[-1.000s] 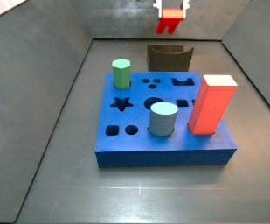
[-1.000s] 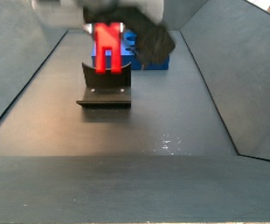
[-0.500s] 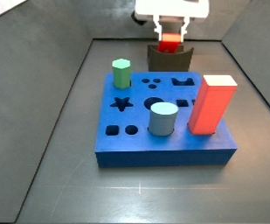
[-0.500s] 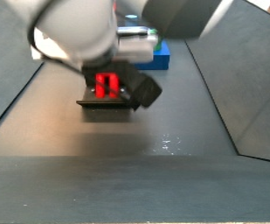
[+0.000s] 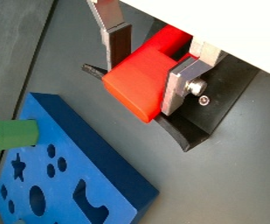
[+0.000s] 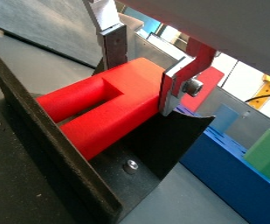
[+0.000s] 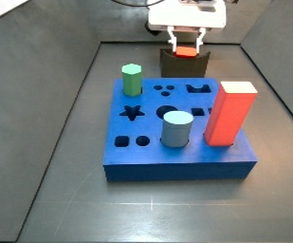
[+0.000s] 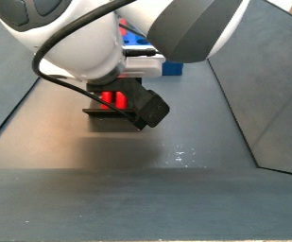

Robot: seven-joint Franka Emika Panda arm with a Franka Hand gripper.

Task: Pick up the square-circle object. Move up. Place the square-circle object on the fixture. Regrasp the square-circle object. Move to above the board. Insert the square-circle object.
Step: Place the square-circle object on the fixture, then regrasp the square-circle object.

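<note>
Wrist views show the square-circle object (image 5: 147,80) clamped between the end effector (image 5: 152,63) fingers.

The dark floor (image 7: 60,180) carries the board (image 7: 174,157) and, apparently, the fixture (image 7: 183,65), gripper (image 7: 187,40) above.

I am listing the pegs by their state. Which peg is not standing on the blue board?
The small red peg. The gripper holds it between its fingers at the dark fixture. The green peg, grey cylinder and tall red block stand on the board.
</note>
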